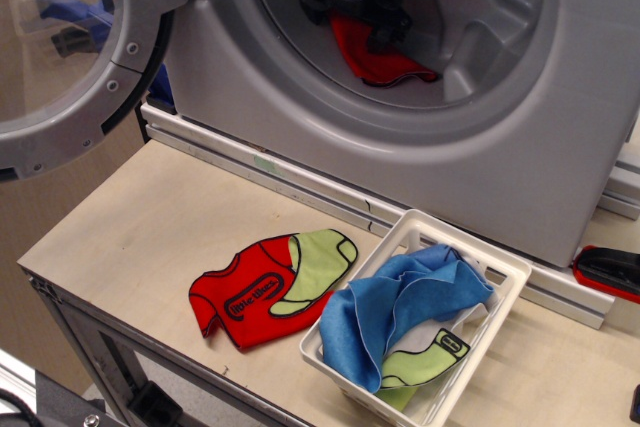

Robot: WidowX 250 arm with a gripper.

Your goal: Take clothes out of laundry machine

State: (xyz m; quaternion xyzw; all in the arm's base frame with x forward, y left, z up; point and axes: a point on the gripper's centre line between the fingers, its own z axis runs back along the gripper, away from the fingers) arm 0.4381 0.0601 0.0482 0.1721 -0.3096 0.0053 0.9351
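The laundry machine point(560, 137) stands at the back with its round door point(70, 57) swung open to the left. A plain red cloth with black edging point(385, 62) lies on the drum floor inside the opening. My gripper point(350, 15), dark and partly in shadow, reaches deep into the drum just above and left of that cloth. Its fingers point(387, 35) look spread apart and hold nothing; one tip is close to the cloth's top edge. A red and green cloth point(270, 285) lies flat on the table in front.
A white slotted basket point(505, 269) sits on the table at front right, holding a blue cloth point(400, 307) and a green piece point(425, 359). A red and black object point(610, 272) lies at the right edge. The table's front edge is near.
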